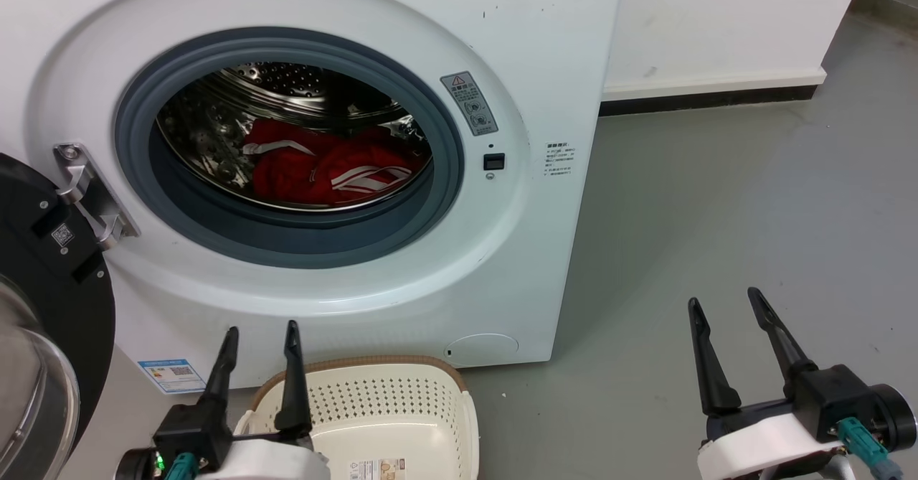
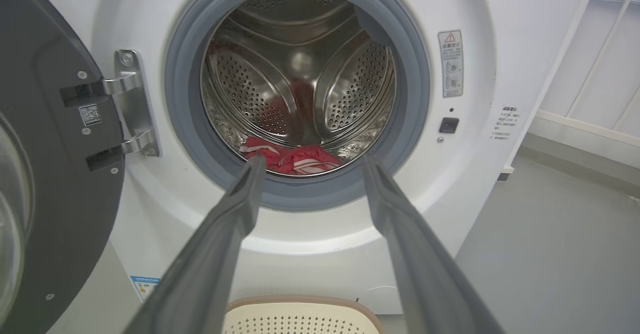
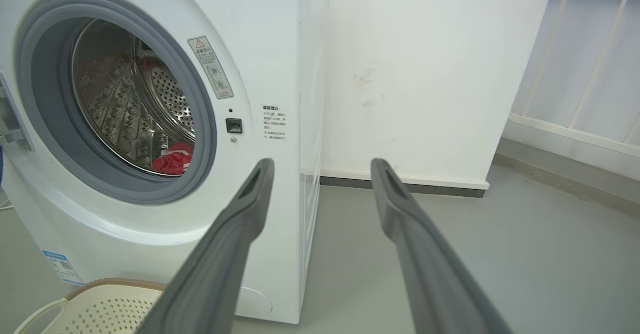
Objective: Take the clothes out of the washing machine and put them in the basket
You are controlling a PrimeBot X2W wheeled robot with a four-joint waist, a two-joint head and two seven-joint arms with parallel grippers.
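Both claws empty. Far left: door (image 1: 50, 300) hangs open off the hinge (image 1: 86, 186) at 9 o'clock of the porthole. Next, left gripper (image 1: 262, 328) at 7 o'clock of the head view, fingers moderately spread, aimed at the opening. Centre: clothes (image 1: 330, 168) heaped at 6 o'clock on the bottom of the drum (image 1: 287, 82) in the washing machine (image 1: 401, 300), well apart from either claw. My read: light, limp, likely tangled; will drape and could drag on the grey seal (image 1: 287, 240). Pinch a raised fold atop the heap, not a flat edge. Below at 6 o'clock, basket (image 1: 358, 360) on the floor (image 1: 681, 200): no garment inside, just a label (image 1: 376, 469) on its base. Far right, right gripper (image 1: 724, 297) at 4 o'clock, fingers apart, over bare floor.
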